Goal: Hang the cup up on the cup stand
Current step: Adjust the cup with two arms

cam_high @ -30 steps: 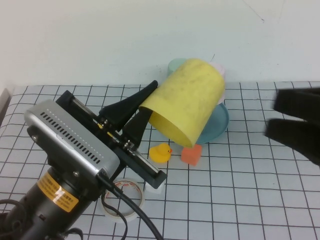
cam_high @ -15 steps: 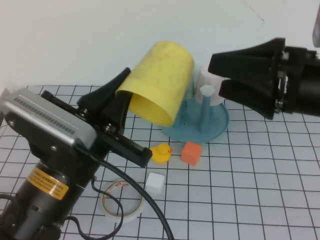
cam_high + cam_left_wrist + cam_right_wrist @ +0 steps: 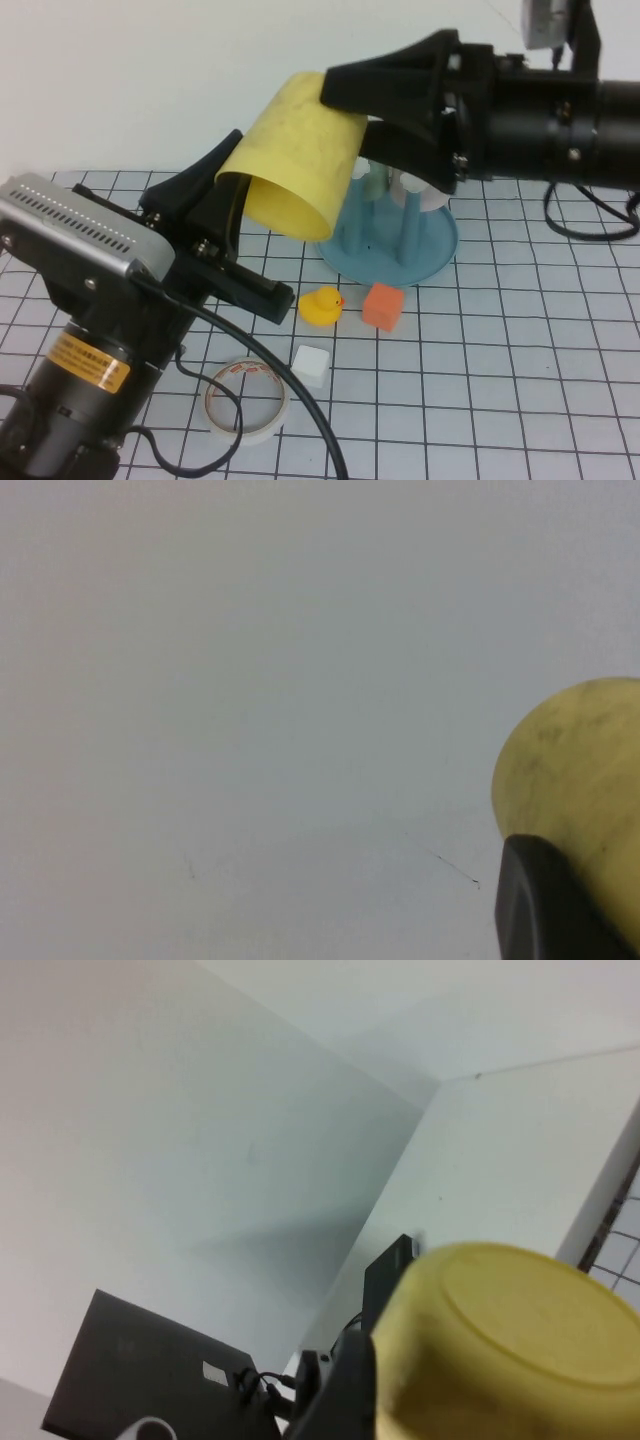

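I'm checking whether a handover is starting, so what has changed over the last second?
The right gripper came in from the right edge, open, and now straddles the base end of the yellow cup. The left gripper, shut on the cup's rim, drew it left, uncovering the blue cup stand. Duck, orange cube and tape roll stayed put.

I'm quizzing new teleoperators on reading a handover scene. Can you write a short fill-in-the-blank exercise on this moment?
1. The left gripper is shut on the rim of the ____ cup.
2. The right gripper, jaws open, sits at the cup's ____ end.
3. The cup stand below is ____ in colour.
4. Beside the rubber duck lies an ____ cube.

Missing words: yellow; closed; blue; orange
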Controlling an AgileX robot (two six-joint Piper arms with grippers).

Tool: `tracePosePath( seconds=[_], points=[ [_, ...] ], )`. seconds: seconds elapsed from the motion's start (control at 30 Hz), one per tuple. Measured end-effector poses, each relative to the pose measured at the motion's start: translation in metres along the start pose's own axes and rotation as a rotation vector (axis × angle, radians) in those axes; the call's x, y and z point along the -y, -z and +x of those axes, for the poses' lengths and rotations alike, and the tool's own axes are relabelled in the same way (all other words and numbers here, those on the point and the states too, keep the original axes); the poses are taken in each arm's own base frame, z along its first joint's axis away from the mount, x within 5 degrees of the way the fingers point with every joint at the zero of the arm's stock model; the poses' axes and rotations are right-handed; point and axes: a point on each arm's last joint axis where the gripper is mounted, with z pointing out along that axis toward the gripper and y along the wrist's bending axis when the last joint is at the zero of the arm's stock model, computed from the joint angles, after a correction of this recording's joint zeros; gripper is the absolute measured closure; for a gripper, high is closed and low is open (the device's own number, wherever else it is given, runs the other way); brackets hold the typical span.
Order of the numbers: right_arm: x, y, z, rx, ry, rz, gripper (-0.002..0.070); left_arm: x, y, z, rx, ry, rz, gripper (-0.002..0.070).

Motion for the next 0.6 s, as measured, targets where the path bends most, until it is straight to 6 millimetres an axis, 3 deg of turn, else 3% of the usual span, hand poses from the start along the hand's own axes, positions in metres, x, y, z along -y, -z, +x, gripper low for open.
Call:
tracePosePath(
  seconds=[0.33, 0.6],
  points=[
    [0.0, -0.025, -0.002, -0.037, 0.001, -0.028, -0.0017, -0.002, 0.0, 0.001, -0.006, 0.016, -0.027, 0.067],
    [0.001, -0.03, -0.003, -0.037, 0.004, -0.027, -0.0017, -0.003, 0.0, 0.001, -0.008, 0.02, -0.035, 0.067]
  ],
)
